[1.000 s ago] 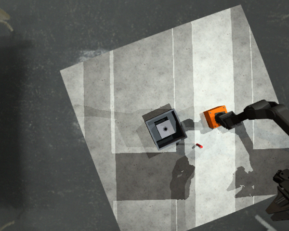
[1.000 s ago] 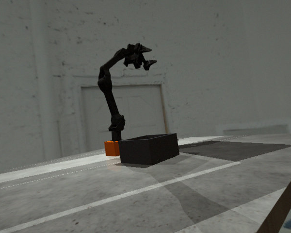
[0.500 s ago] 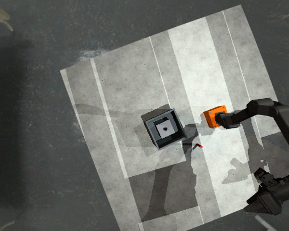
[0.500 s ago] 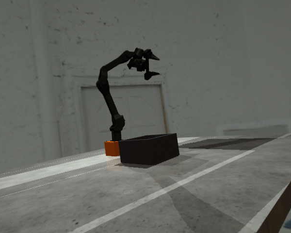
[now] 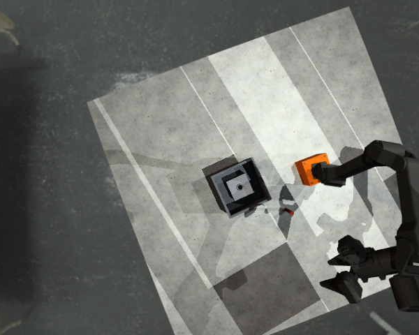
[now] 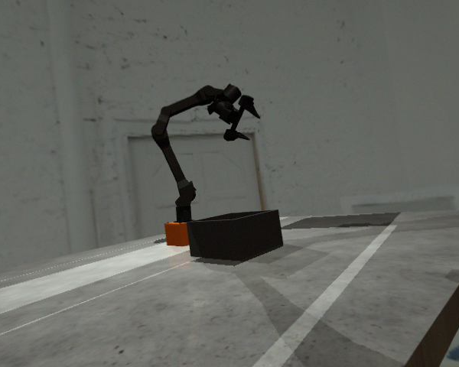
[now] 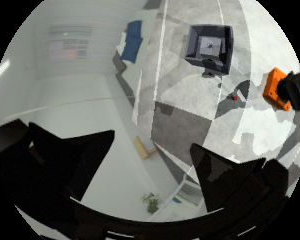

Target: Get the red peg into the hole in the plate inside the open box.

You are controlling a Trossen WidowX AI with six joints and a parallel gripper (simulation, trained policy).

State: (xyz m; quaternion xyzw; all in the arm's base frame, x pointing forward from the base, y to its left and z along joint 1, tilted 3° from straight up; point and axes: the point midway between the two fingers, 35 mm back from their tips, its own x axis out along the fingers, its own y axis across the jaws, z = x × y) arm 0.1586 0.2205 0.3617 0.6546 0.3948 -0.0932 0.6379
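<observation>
The small red peg [image 5: 288, 210] [image 7: 235, 98] lies on the table between the open box and the orange base, partly in the arm's shadow. I cannot make it out in the exterior view. The dark open box [image 5: 251, 208] [image 6: 237, 241] [image 7: 191, 42] stands upright. The pale plate [image 5: 234, 192] [image 7: 204, 49] lies at its bottom, with a dark round hole near its middle and no peg seen in it. My gripper [image 5: 325, 273] [image 6: 254, 128] [image 7: 154, 141] is wide open and empty, high above the table and away from the peg and the box.
The arm's orange base block [image 5: 303, 173] [image 6: 177, 234] [image 7: 274, 90] stands beside the box, with the peg lying off to one side. The box walls rise around the plate. The arm and box cast dark shadows over the marbled table top [image 5: 159, 133] [image 6: 162, 316].
</observation>
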